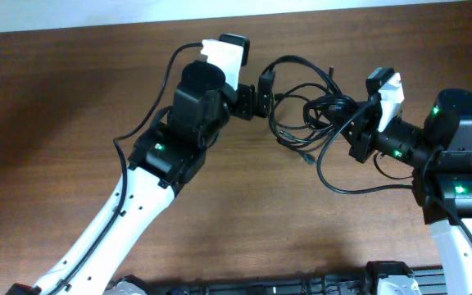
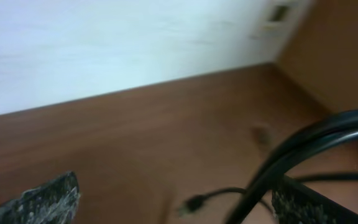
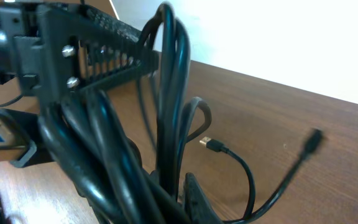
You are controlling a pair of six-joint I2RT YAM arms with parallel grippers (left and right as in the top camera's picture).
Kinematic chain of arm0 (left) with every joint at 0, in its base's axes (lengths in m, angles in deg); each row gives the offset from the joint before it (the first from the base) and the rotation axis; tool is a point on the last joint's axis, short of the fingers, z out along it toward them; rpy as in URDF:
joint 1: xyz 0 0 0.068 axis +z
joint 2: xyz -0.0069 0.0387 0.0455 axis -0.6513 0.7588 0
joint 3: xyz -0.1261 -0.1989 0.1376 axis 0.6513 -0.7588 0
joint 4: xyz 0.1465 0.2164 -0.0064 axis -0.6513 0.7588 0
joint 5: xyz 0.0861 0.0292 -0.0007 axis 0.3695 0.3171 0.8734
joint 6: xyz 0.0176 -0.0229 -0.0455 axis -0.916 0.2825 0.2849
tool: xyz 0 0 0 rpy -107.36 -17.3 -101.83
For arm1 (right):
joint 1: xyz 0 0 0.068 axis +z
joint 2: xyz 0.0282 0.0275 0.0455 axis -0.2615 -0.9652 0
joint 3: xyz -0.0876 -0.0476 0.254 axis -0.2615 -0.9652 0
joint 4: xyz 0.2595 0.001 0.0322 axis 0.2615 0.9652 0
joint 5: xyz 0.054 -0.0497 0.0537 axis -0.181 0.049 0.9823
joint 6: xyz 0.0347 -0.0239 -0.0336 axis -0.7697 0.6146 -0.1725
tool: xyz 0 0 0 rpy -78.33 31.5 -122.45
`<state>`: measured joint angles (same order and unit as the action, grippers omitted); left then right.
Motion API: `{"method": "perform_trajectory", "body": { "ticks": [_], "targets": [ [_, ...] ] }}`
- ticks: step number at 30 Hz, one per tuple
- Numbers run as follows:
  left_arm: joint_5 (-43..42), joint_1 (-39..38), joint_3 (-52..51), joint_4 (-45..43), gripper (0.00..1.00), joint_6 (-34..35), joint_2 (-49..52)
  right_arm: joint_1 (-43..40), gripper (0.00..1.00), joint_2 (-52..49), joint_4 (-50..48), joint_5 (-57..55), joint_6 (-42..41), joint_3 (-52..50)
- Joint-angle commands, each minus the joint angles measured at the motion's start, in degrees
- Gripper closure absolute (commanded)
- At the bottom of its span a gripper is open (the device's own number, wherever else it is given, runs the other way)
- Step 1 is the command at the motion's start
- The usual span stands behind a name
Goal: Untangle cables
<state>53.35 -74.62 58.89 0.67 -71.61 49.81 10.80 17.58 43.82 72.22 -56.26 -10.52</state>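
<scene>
Black, thin and glossy, the cables (image 1: 306, 106) hang in a loose tangle of overlapping loops above the brown wooden table (image 1: 72, 123), toward one o'clock from its middle. At the tangle's nine o'clock the left gripper (image 1: 262, 94) stands with jaws wide apart. One strand runs past a finger (image 2: 309, 205), and nothing is pinched. At the tangle's four o'clock the right gripper (image 1: 357, 127) is clamped shut among the strands. A gold-tipped plug (image 3: 211, 144) hangs in the air beyond.
</scene>
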Motion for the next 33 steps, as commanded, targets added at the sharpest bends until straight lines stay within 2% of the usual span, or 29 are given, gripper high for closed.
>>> {"method": "perform_trajectory", "body": {
  "ticks": [1,5,7,10,12,13,14,15,20,22,25,26,27,28,31,33],
  "targets": [
    [-20.98,1.44,0.28,1.42,0.01,-1.36,-1.92,-0.24,0.96,0.61,-0.24,-1.42,-0.46,1.20],
    [-32.15,2.86,0.28,4.26,0.00,-12.72,-4.20,-0.24,0.96,0.59,-0.48,-2.16,-2.64,1.20],
    [-35.98,2.93,0.28,5.86,0.06,-18.21,-5.25,-0.28,0.96,0.61,-0.59,-3.82,-4.98,1.20],
    [-38.12,2.93,0.28,8.20,0.21,-23.43,-6.88,-0.28,0.96,0.61,-1.27,-2.71,-8.81,1.20],
    [-44.98,2.91,0.28,8.20,0.20,-28.81,-7.02,-0.26,0.96,0.61,-3.19,3.72,-11.23,1.20],
    [-48.61,2.91,0.28,8.07,0.18,-31.06,-7.02,-0.26,0.96,0.61,-5.11,10.38,-11.21,1.20],
    [-49.59,2.91,0.28,7.80,0.18,-31.34,-7.02,-0.26,0.96,0.61,-6.01,12.87,-11.21,1.20],
    [-50.34,2.91,0.28,7.32,0.13,-31.34,-6.99,-0.22,0.96,0.61,-7.45,16.96,-11.19,1.20],
    [-55.39,2.56,0.28,3.39,0.17,-31.30,-6.99,-0.22,0.96,0.61,-8.39,21.75,-11.19,1.20],
    [-55.36,1.70,0.28,1.99,0.31,-31.30,-6.99,-0.15,0.96,0.61,-8.37,22.71,-11.19,1.20],
    [-55.34,0.57,0.28,0.55,0.44,-31.30,-6.99,-0.15,0.96,0.59,-8.20,22.69,-11.19,1.20],
    [-55.34,0.57,0.28,-0.09,0.62,-31.30,-6.99,-0.15,0.96,0.59,-7.98,22.69,-11.19,1.20],
    [-55.34,0.57,0.28,-1.20,0.75,-31.28,-6.99,-0.17,0.96,0.59,-7.93,22.71,-11.19,1.20],
    [-55.36,0.57,0.28,-1.92,0.79,-31.15,-6.99,-0.15,0.96,0.59,-7.93,22.69,-11.19,1.20],
    [-55.39,0.57,0.28,-3.72,0.80,-31.04,-6.99,-0.15,0.96,0.59,-7.96,22.69,-11.19,1.20],
    [-55.45,0.57,0.28,-4.37,0.86,-30.82,-6.99,-0.15,0.96,0.59,-7.96,22.71,-11.19,1.20]
  ]
}}
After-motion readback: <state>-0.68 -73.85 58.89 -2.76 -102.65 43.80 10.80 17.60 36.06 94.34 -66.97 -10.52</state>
